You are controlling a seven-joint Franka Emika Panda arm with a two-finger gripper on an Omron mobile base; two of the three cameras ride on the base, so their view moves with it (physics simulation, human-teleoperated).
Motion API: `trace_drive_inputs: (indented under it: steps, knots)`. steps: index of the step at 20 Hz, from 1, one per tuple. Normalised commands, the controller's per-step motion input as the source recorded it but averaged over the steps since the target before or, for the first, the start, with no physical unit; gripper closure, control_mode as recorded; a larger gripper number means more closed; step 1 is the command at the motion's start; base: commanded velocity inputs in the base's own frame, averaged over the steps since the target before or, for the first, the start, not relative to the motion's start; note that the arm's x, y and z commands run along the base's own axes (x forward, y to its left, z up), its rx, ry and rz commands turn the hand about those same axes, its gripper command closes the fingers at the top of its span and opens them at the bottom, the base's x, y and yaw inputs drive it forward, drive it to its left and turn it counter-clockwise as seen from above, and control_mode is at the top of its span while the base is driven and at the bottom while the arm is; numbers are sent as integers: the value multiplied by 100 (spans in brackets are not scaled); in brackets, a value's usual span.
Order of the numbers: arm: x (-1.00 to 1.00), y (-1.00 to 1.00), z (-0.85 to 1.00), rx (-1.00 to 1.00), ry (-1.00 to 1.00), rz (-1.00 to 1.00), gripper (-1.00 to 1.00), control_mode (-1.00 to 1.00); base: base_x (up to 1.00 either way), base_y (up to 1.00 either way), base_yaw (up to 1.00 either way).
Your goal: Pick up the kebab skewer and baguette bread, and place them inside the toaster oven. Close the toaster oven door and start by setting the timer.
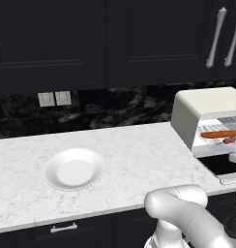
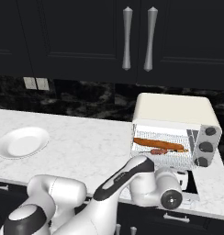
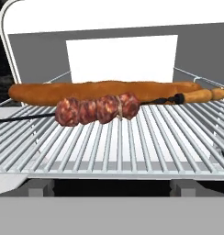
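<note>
You have one toaster oven [image 2: 171, 110], one baguette bread [image 3: 100, 91] and one kebab skewer [image 3: 98, 109] with four meat chunks, one white plate [image 1: 74, 168], three oven knobs [image 2: 206, 146], two wall outlets [image 1: 54, 99].

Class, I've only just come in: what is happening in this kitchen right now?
A robot arm is working at a toaster oven on the counter. The baguette bread and the kebab skewer already lie on the wire rack inside, the skewer in front. The toaster oven door hangs open, the plate is bare, and nothing is being held.
</note>
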Motion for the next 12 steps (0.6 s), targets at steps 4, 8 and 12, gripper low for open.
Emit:
trace_drive_inputs:
  steps: [4,8,12]
  knots:
    - [16,0,0,0,0,0,-100,-100,0,0,0]
    - [12,0,0,0,0,0,-100,-100,0,0,0]
    - [5,0,0,0,0,0,-100,-100,0,0,0]
